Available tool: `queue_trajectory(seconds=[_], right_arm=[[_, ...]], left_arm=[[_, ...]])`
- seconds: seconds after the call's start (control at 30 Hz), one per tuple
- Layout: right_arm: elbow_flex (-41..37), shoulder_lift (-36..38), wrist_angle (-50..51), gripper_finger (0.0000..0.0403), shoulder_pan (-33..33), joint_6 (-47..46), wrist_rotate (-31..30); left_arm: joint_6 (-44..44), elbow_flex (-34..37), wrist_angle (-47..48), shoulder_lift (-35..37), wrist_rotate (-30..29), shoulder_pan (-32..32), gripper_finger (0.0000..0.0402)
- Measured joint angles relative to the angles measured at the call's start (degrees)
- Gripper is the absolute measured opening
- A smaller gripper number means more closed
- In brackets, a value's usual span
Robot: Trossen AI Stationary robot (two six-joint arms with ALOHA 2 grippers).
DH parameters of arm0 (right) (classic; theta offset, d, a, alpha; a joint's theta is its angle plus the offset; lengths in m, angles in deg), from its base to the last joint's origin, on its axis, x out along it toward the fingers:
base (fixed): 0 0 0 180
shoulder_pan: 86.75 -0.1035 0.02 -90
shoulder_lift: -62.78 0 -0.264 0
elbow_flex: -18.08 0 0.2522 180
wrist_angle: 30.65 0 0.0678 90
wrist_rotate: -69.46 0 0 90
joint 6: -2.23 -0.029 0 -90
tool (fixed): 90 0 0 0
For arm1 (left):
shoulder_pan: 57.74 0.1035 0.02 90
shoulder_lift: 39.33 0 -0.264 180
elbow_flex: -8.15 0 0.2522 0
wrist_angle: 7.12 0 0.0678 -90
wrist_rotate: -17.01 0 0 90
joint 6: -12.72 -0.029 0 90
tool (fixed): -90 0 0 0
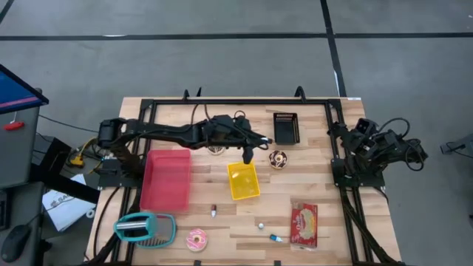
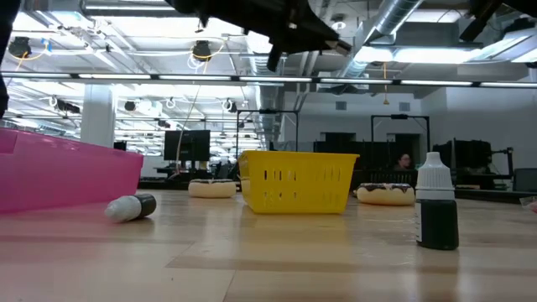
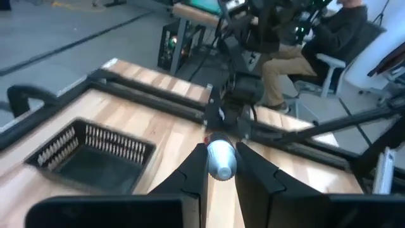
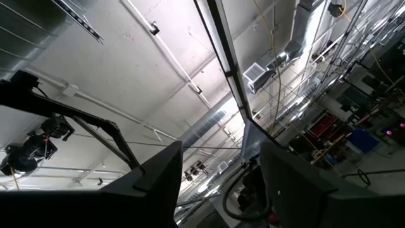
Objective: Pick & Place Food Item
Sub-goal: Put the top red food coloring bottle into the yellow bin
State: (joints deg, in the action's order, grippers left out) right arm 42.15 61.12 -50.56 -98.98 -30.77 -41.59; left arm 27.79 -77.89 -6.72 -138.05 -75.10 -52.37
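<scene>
High view centre shows the left end effector [image 1: 247, 157] clamped on a small pale cylindrical object [image 3: 221, 158] above the yellow plastic basket [image 1: 243, 182], and carrying it on to the right, toward the black basket, likely comes next.

High view straight down; low view table-level; both share yellow basket [image 1: 243, 181].

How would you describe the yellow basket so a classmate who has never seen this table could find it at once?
Start at the wooden table and go to its middle, just right of the large pink plastic bin. There sits the small yellow slotted plastic basket, below the left hand. It is the only yellow container; the black slotted basket near the far edge is dark.
</scene>
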Motion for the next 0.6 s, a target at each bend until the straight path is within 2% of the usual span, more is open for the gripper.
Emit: queue_trajectory(seconds=[0.27, 0.6], right_arm=[[-0.02, -0.80, -0.18, 0.0203, -0.37, -0.46, -0.02], [-0.02, -0.91, -0.21, 0.0203, -0.49, -0.61, -0.03]], left_arm=[[-0.28, -7.76, 0.38, -7.06, -0.24, 1.86, 0.0046], [-4.09, -16.32, 6.62, -14.18, -0.90, 3.14, 0.0046]])
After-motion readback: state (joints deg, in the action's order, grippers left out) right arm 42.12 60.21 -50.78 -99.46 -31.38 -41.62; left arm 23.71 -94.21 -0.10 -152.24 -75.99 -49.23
